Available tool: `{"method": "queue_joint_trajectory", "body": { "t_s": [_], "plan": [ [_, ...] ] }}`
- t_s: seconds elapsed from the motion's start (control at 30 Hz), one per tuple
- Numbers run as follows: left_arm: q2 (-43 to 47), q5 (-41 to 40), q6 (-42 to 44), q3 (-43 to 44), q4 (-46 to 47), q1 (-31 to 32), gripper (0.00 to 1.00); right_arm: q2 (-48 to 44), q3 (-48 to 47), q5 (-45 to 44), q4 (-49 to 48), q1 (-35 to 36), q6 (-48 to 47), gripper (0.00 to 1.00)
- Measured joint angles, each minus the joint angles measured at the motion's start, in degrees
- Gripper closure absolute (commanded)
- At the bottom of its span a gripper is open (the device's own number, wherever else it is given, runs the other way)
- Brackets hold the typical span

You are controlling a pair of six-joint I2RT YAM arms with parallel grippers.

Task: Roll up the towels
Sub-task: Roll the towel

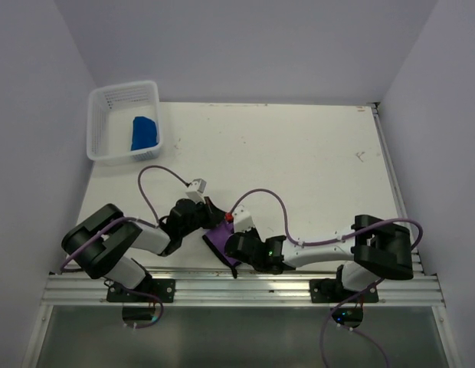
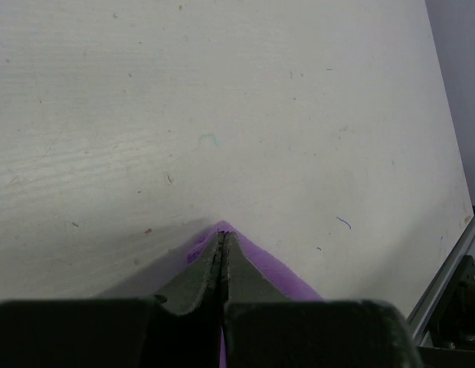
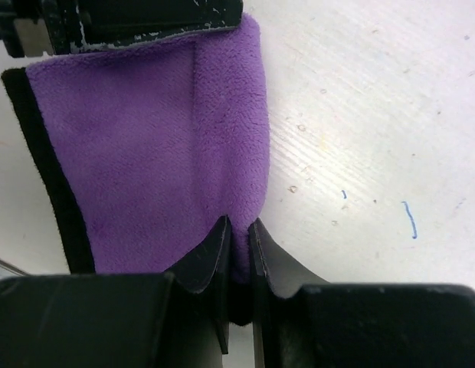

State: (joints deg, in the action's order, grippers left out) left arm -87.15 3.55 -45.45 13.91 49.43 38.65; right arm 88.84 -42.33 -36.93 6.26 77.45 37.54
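My right gripper (image 3: 239, 228) pinches one edge of the purple towel (image 3: 145, 138), with cloth between its fingers. My left gripper (image 2: 224, 236) is closed tight at the opposite edge; it holds cloth too. The towel lies on the table (image 1: 299, 153) near the front. The blue towel (image 1: 144, 134) is inside the white basket (image 1: 122, 86)

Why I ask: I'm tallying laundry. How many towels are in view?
2 clearly: a blue towel in the white basket, far left; a purple towel in the right pincer, front centre. A dark edge beneath it is part of the same towel.
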Motion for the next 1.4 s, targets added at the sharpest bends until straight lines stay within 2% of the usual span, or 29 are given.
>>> {"method": "queue_joint_trajectory", "body": {
  "t_s": [0.3,0.47,0.87,1.17,1.4],
  "plan": [
    [3.50,0.63,0.00,0.15,-3.13,-0.79,0.99,0.20,0.00,-10.84,1.49,5.84,-7.06,1.00],
    [4.44,2.12,-0.02,0.15,-4.63,-1.44,0.99,3.96,-0.76,-16.35,1.62,9.51,-9.90,1.00],
    [20.15,3.15,0.24,0.76,-13.60,-4.87,0.98,11.30,-2.86,-25.88,0.50,15.10,-16.41,1.00],
    [14.88,11.91,-1.68,1.66,-9.20,-5.11,1.00,20.85,-9.03,-32.65,0.39,20.52,-25.14,1.00],
    [14.62,15.37,-3.96,1.55,-6.73,-4.96,1.00,26.45,-12.55,-37.55,2.12,23.02,-29.83,1.00]
  ]
}}
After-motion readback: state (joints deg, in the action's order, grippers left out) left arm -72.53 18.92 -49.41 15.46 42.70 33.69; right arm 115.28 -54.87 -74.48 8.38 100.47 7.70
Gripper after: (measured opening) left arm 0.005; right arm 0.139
